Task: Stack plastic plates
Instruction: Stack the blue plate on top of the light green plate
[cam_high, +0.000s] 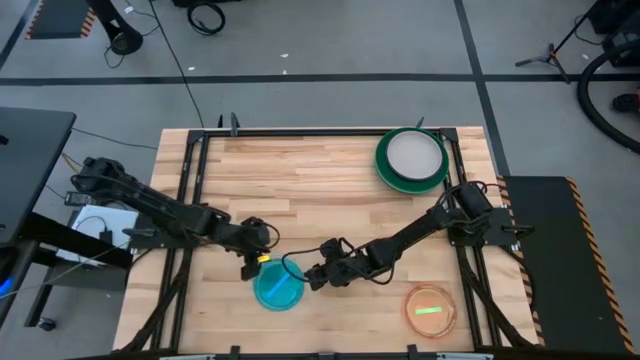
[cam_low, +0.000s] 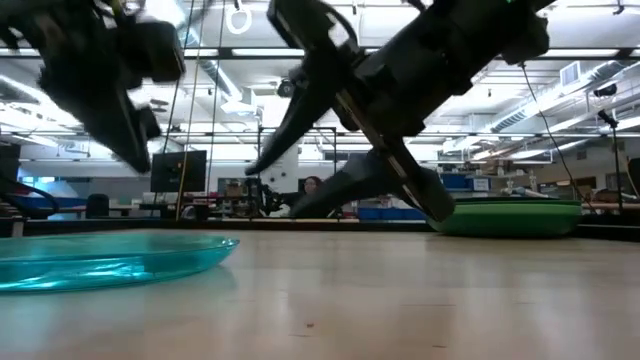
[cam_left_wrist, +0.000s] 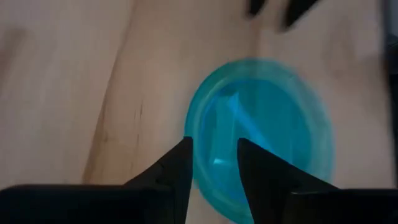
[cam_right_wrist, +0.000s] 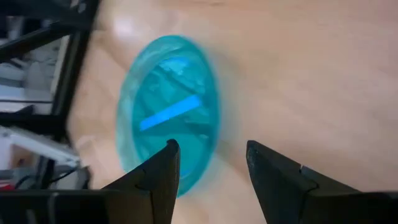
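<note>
The right arm is closing in on the small translucent blue plate (cam_high: 278, 289), which is lying flat on the worktop (cam_high: 320, 190) near its front edge. This looks like the pick-up step for that plate, with no grip made yet.

The left pincer (cam_high: 252, 266) is hovering just beside the blue plate's rim on the left arm's side. Its fingers are standing a narrow gap apart, and in the left wrist view the rim is showing through that gap; they are holding nothing.

The right pincer (cam_high: 312, 277) is sitting just beside the blue plate on the opposite side, fingers spread wider and also empty.

Judging from this, one pincer is next needing to lower over the rim and pinch it before lifting.

Well away from the blue plate, at the far right corner, a pale plate is resting inside a dark green plate (cam_high: 411, 160). A pink plate (cam_high: 431, 310) is lying to the blue plate's right, well apart.
</note>
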